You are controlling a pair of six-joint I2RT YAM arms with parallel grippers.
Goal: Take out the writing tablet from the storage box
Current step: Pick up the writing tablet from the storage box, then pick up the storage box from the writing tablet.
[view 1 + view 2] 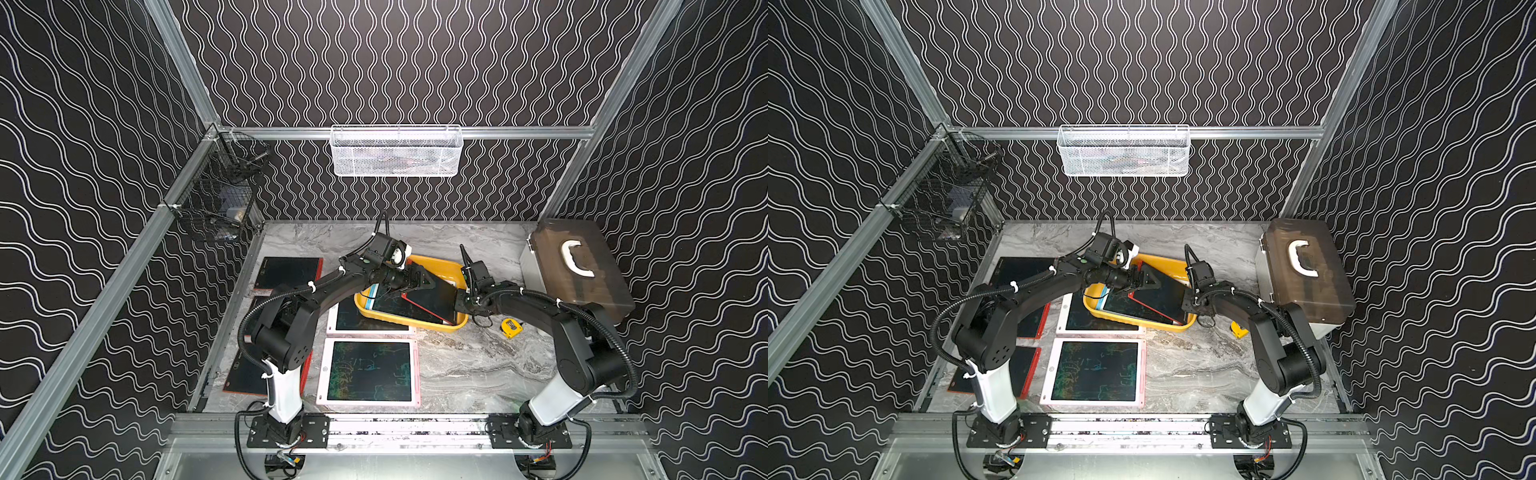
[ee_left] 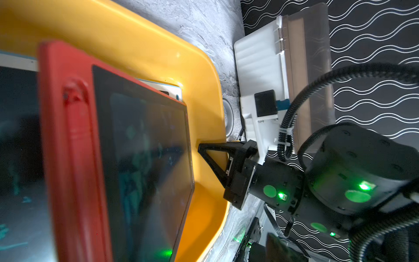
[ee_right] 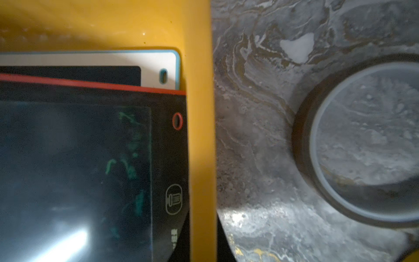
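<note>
1. From the top views I find the yellow tray (image 1: 415, 325) near the middle of the marble table (image 1: 457, 374), with two tablets lying in it
2. The red-edged tablet (image 1: 432, 301) is on top, screen up and turned askew. It covers part of the blue-edged tablet (image 1: 388, 307) beneath it, and both are inside the tray
3. In the right wrist view a corner of the red-edged tablet reaches the tray's wall, with the blue-edged tablet's corner showing just past it
4. My left gripper (image 1: 428, 282) hangs over the red-edged tablet's corner nearest the back wall, jaws spread wide. I cannot tell whether it touches the tablet
5. My right gripper (image 2: 201, 148) has its jaws closed on the tray's rim. In the left wrist view its tip sits at the tray's rim, just beside the red-edged tablet's edge
6. In front of the tray lie two pink-framed tablets. The near one (image 1: 370, 370) is in plain sight, while the tray's front rim overlaps the other (image 1: 365, 322) in the view
7. More red tablets lie on the left: one (image 1: 289, 272) near the back, and another (image 1: 249, 374) partly hidden by my left arm
8. A yellow tape measure (image 1: 511, 328) sits on the table to the right of the tray, and a grey case (image 1: 582, 270) stands by the right wall
</note>
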